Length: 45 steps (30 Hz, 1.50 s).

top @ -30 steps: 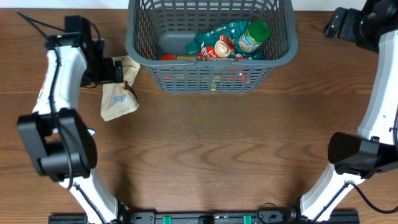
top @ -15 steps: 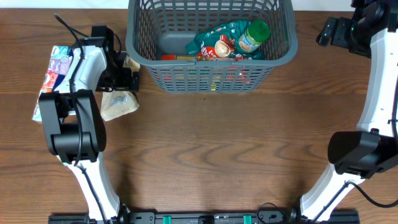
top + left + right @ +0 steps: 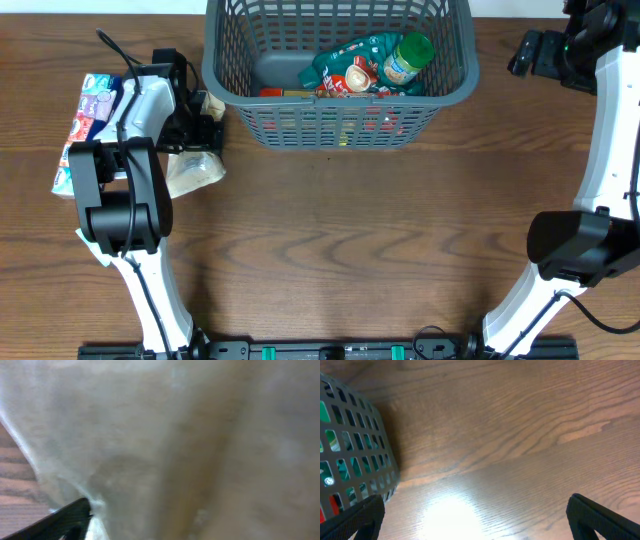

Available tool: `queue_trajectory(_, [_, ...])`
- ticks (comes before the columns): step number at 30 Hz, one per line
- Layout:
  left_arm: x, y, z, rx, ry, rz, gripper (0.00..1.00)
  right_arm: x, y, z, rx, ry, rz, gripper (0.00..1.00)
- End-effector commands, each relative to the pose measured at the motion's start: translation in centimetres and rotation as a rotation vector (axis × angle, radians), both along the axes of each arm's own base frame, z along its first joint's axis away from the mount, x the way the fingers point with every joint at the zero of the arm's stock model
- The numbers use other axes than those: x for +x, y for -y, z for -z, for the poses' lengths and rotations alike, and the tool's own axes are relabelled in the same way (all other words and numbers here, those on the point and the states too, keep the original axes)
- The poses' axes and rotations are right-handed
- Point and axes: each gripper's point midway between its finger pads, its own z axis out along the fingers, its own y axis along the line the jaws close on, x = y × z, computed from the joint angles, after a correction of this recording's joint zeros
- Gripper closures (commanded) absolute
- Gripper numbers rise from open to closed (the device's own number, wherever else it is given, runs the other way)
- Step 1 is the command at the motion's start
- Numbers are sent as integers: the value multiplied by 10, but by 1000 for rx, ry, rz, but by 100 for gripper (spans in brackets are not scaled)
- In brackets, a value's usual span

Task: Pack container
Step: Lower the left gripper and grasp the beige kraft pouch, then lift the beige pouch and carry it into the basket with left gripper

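**Desk:** Where is the container?

**Me:** I see the dark grey slotted plastic basket (image 3: 300, 125) at the middle of the far edge of the brown wooden table (image 3: 350, 230). Inside lie a green foil packet (image 3: 345, 52) and, touching it, a small jar with a green lid (image 3: 408, 55).

**Desk:** And your left side?

**Me:** My left gripper (image 3: 207, 128) is just beside the basket's left front corner, at the upper end of a pale beige crinkled packet (image 3: 192, 170) lying on the table. That packet fills my wrist view, all blurred, with one dark finger (image 3: 60, 521) at the bottom. I cannot tell whether the jaws have closed on it. A colourful printed flat packet (image 3: 85, 120) lies further left.

**Desk:** Right side?

**Me:** My right gripper (image 3: 476, 502) hangs off the basket's right side. Its jaws are wide apart, with only table between them.
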Motion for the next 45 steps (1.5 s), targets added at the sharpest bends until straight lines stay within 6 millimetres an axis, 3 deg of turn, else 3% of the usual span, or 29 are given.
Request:
queue_trajectory(1, [-4, -1, 6, -4, -24, 12, 23, -1, 1, 5, -1, -20, -17, 1])
queue_trajectory(6, [0, -1, -7, -2, 9, 10, 62, -1, 1, 5, -1, -21, -17, 1])
queue_trajectory(13, [1, -6, -35, 6, 55, 1, 86, -2, 0, 6, 0, -25, -17, 1])
queue_trajectory(17, [-1, -19, -63, 62, 99, -27, 94, -4, 0, 6, 1, -32, -17, 1])
queue_trajectory(22, [3, -37, -122, 97, 244, -155, 94, -4, 0, 6, -7, -34, -35, 1])
queue_trajectory(29, [-4, -54, -239, 94, 544, -282, 94, -4, 2, 6, -19, -35, -37, 1])
queue_trajectory(32, [-7, -40, -299, 91, 699, -208, 94, -3, 2, 6, -19, -34, -37, 1])
queue_trajectory(35, [-10, -13, -357, 97, 851, -85, 94, -4, 2, 6, -18, -36, -37, 1])
queue_trajectory(40, [-5, 63, -447, 134, 1128, 283, 95, -4, 2, 6, -18, -36, -37, 1])
queue_trajectory(42, [-2, 94, -468, 165, 1219, 440, 95, -5, 2, 6, -17, -39, -37, 1])
queue_trajectory(45, [8, 134, -480, 218, 1312, 635, 94, -7, 1, 7, -15, -49, -37, 1])
